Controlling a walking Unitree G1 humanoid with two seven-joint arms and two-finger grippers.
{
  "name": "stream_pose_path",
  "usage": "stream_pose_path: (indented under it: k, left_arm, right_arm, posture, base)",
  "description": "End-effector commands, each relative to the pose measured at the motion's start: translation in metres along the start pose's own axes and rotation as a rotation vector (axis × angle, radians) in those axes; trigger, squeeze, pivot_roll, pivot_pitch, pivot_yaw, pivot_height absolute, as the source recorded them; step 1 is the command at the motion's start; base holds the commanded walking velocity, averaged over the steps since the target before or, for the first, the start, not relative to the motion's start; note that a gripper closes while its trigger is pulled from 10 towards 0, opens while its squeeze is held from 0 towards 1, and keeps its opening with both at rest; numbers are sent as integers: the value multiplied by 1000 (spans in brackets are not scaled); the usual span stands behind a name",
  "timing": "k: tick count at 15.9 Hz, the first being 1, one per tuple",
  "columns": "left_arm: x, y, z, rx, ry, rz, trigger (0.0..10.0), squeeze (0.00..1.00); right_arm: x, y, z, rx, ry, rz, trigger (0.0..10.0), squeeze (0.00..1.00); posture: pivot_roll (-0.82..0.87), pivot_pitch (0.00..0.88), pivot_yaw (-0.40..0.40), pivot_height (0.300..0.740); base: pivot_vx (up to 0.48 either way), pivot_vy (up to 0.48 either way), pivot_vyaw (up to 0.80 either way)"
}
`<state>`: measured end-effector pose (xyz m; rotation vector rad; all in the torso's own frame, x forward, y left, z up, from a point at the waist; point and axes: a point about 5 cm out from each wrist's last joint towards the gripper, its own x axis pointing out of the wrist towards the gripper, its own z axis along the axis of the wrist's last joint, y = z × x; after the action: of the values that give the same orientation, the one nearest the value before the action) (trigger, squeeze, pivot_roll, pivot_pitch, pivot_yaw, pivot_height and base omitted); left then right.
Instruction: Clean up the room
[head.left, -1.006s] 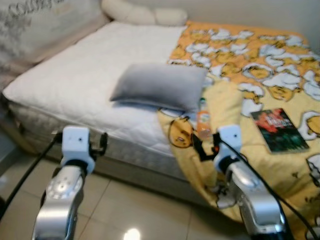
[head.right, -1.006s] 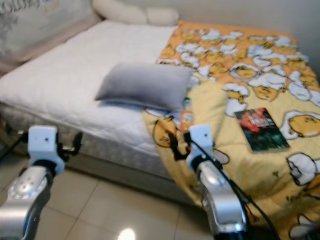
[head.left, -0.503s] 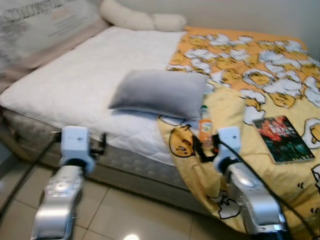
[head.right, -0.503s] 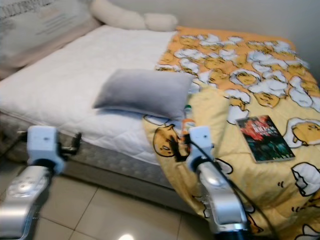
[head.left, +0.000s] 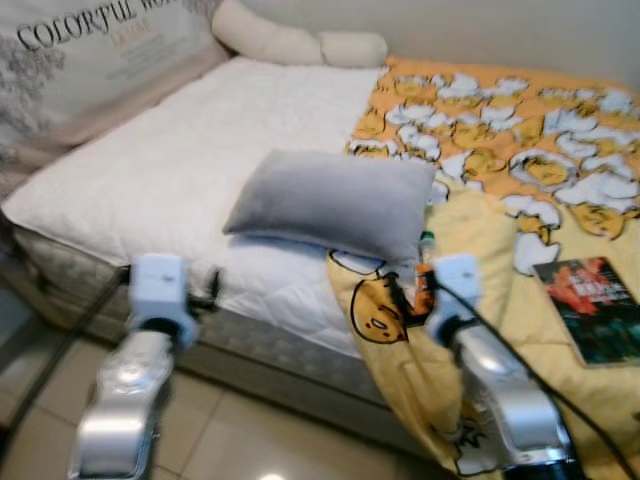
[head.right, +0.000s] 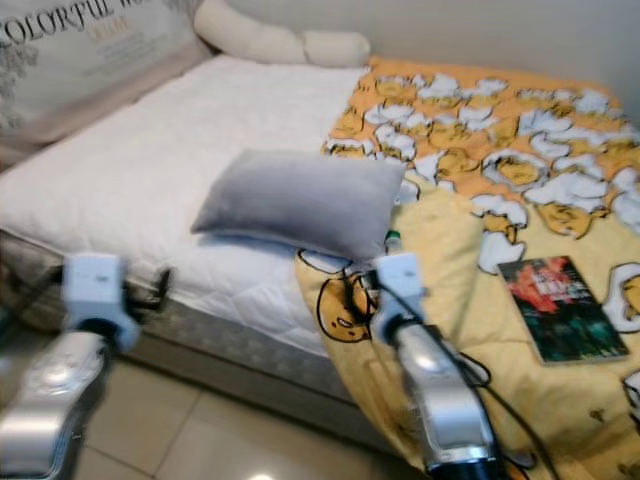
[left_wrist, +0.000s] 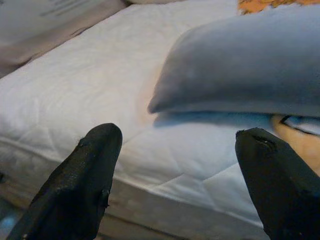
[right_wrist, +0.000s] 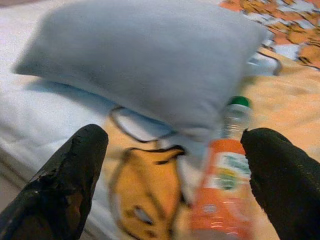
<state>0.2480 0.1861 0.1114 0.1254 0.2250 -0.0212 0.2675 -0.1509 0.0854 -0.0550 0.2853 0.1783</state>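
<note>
A bed (head.left: 200, 180) with a white quilted mattress fills the scene ahead. A grey pillow (head.left: 335, 200) lies near the front edge of the mattress, its right end overlapping a yellow-and-orange blanket (head.left: 500, 140) printed with cartoon egg figures that covers the bed's right half and hangs over the front edge. Just right of the pillow's lower corner, an orange bottle (right_wrist: 222, 175) with a green cap rests on the blanket, touching or very near the pillow. Farther right on the blanket lies a dark book (head.left: 600, 310) with a red and green cover, well apart from the bottle. A long cream bolster (head.left: 295, 42) sits at the far end of the mattress by the wall, and a pale headboard (head.left: 90, 55) with dark lettering runs along the left.

The left gripper (left_wrist: 177, 165) hovers in front of the mattress's front edge, left of the pillow, its jaws spread wide and holding nothing; the wrist view looks across the mattress at the pillow's end. The right gripper (right_wrist: 175, 165) is held before the blanket's hanging edge, close to the bottle, jaws likewise wide apart and empty, with bottle and pillow framed between the two black fingers (right_wrist: 65, 180). Beige floor tiles (head.left: 260, 440) show below the bed.
</note>
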Motion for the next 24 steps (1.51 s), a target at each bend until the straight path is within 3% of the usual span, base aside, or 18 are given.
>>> stream_pose_path:
  k: [1,8,11,12,13,14,15,16,17,20,24]
  left_arm:
    - [0,9,3,17,-7,28,10000,47]
    - [0,5,3,26,0,11,10000,35]
    - [-2,-1,-1,36,27,-57,10000,0]
    - [-2,-3,-1,51,36,-91,10000,0]
    - [-2,-9,1,60,32,-146,10000,0]
    - [-2,-13,2,65,28,-192,10000,0]
    - [-3,-16,2,96,31,-243,10000,157]
    - [-3,-18,2,115,38,-277,10000,706]
    - [-3,-18,3,127,47,-299,10000,1000]
    - [-4,-21,7,150,64,-373,10000,1000]
    - [-11,-32,11,151,109,-517,10000,1000]
  right_arm:
    - [2,6,4,19,-2,19,10000,0]
    - [3,2,0,10,35,4,10000,0]
    - [5,-6,-2,-11,119,-36,10000,0]
    - [7,-10,0,19,160,-56,10000,451]
    - [10,-15,-1,-7,220,-49,10000,1000]
    - [12,-21,-1,-17,262,-51,10000,1000]
    - [15,-30,0,-32,296,-81,10000,1000]
    - [17,-38,2,-42,325,-102,10000,1000]
    - [19,-45,5,-47,364,-120,10000,1000]
    - [24,-65,14,-83,438,-149,10000,1000]
    - [25,-89,14,-91,647,-189,10000,1000]
  posture:
    - [-10,0,31,740]
    - [-4,0,29,740]
    - [-6,0,29,740]
    - [-15,0,35,740]
    - [-15,0,33,740]
    - [-13,0,30,740]
    - [-13,0,28,740]
    - [-14,0,25,740]
    - [-14,0,21,740]
    - [-4,0,7,740]
    - [-3,0,-6,740]
  base:
    - [349,0,0]
    - [340,0,0]
    - [94,0,0]
    - [0,0,0]
    - [0,0,0]
    - [0,0,0]
    - [0,0,0]
    - [0,0,0]
    - [0,0,0]
    - [0,0,0]
    - [0,0,0]
